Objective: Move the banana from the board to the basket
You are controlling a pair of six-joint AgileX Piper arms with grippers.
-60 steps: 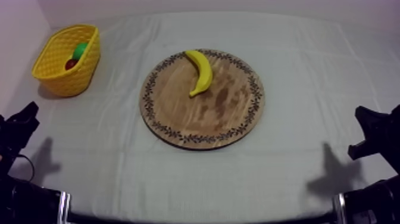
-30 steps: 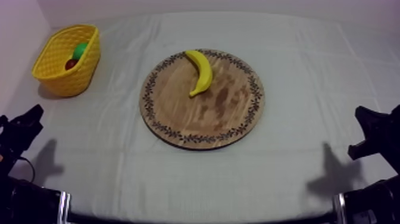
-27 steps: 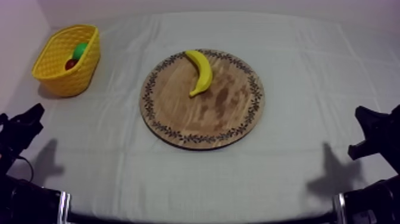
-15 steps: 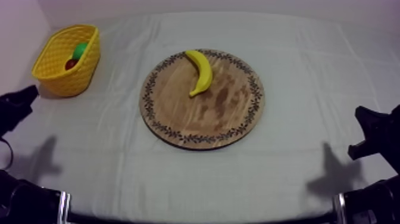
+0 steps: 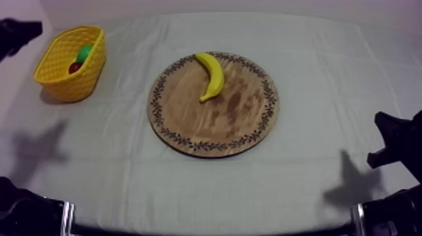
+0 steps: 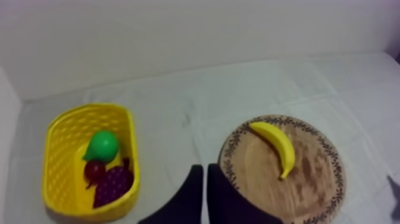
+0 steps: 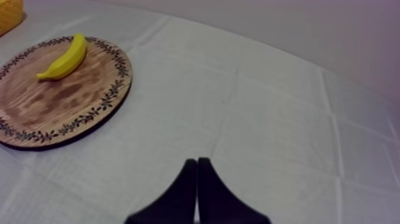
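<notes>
A bench point(image 5: 326, 75) under a grey-white cloth carries a round wooden board with a patterned rim point(image 5: 232, 119) at its middle and a yellow lattice basket point(image 5: 56, 69) at its far left. The curved yellow banana point(image 5: 212, 75) lies on the board's far part, well apart from the basket, which holds a purple bunch of grapes point(image 6: 114, 183), a green pear point(image 6: 102, 145) and a small red fruit point(image 6: 94, 170). The left tool point(image 6: 205, 176) hangs near the basket and the right tool point(image 7: 196, 164) sits low at the bench's right, each with its black fingers pressed together on nothing.

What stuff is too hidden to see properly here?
Top view: the yellow woven basket partly hides the green pear and small red fruit.
Right wrist view: the edge cuts off the basket.
Left wrist view: the left gripper covers the near rim of the round wooden board.
</notes>
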